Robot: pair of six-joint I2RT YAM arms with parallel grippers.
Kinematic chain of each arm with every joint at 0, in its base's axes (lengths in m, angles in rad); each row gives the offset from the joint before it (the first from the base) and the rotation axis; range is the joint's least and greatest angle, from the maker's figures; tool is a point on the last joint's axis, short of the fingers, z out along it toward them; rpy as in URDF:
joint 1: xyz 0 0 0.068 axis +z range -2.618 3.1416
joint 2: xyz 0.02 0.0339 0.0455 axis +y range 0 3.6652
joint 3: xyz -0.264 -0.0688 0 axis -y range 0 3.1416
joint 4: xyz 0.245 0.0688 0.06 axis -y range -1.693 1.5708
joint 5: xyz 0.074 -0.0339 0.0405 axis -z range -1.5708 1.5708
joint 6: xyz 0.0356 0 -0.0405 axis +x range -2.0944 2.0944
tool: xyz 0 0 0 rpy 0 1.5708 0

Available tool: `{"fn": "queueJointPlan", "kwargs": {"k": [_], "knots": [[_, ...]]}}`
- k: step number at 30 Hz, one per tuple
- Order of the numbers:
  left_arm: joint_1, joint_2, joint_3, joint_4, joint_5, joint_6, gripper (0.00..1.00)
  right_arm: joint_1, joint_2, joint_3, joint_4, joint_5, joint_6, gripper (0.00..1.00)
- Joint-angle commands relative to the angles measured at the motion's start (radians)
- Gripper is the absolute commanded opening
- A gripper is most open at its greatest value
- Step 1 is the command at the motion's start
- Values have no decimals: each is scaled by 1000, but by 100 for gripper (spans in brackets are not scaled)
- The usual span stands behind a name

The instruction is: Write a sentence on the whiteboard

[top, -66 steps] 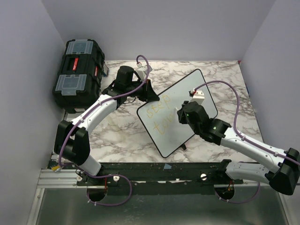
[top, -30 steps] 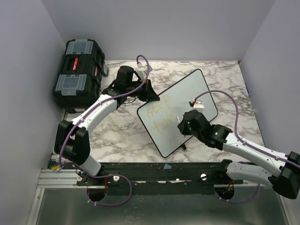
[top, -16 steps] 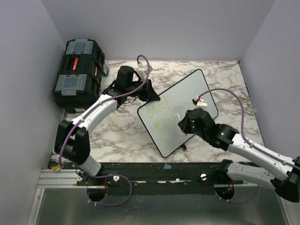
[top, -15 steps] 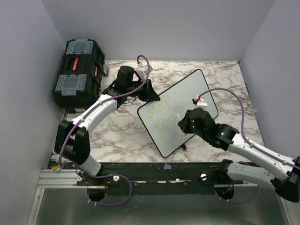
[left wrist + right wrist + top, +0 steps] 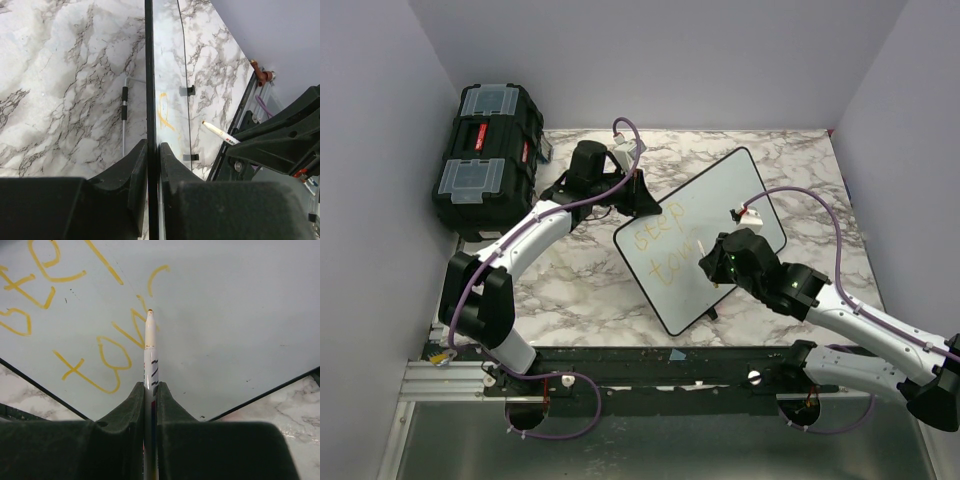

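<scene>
Whiteboard (image 5: 705, 200) lies tilted at centre of the top view, its upper-left rim pinched between the closed jaws of the left gripper (image 5: 152, 150). Right gripper (image 5: 150, 387) is clamped on a marker (image 5: 150, 355), tip at the second line. Sentence (image 5: 655, 248) reads "step", then roughly "tow". Judged partway: second line unfinished, the rest unwritten.

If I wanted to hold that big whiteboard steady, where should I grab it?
I'd take the whiteboard by its thin black rim, coming in edge-on from the side. It is a wide flat sheet, too broad to pinch across its face, but the rim is slim. The left hand is shut on the rim that way, off the sentence.
</scene>
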Motion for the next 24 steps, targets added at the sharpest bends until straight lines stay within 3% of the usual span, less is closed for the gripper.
{"fn": "queueJointPlan", "kwargs": {"k": [1, 24], "knots": [[-9, -7, -20, 84, 7, 45, 18, -2, -8, 12, -2, 11, 3, 1], [-8, 2, -57, 97, 3, 73, 22, -1, -13, -3, 2, 16, 19, 1]]}}
